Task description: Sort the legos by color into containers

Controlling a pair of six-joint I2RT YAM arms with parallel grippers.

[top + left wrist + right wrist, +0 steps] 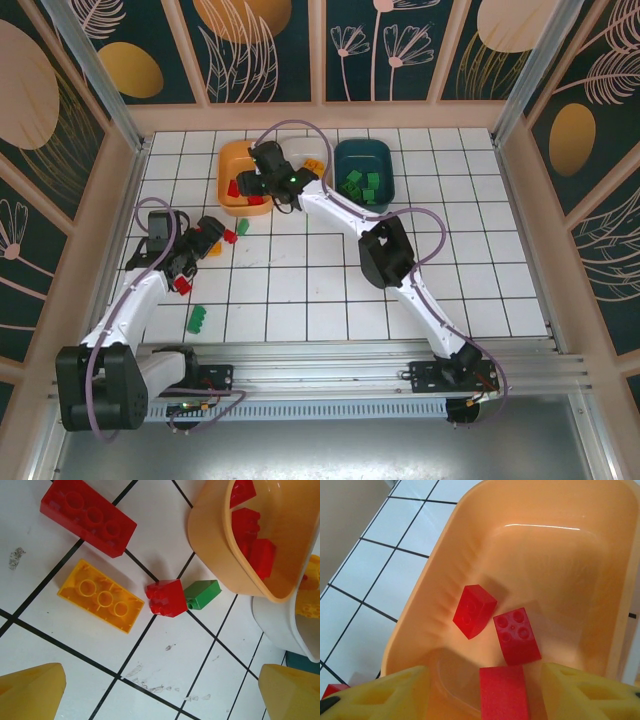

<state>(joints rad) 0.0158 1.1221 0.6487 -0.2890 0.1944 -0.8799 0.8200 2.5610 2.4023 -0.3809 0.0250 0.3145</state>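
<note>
My right gripper [260, 182] hangs open over the orange tray [228, 158]. In the right wrist view a red brick [503, 695] sits between its yellow fingers [400, 695], with a gap on both sides. Two more red bricks [474, 610] [516, 635] lie on the orange tray's floor [420, 605]. My left gripper [162, 670] is open above bare tile. Ahead of it lie a yellow brick [102, 595], a long red brick [87, 515], a small red brick [166, 597] and a green brick [202, 594]. The teal tray [341, 160] holds green bricks [362, 185].
A white tray [280, 625] with yellow bricks stands between the orange and teal trays, largely under my right arm. Another green brick [197, 318] lies near the left arm's forearm. Wooden walls close in the tiled table on three sides.
</note>
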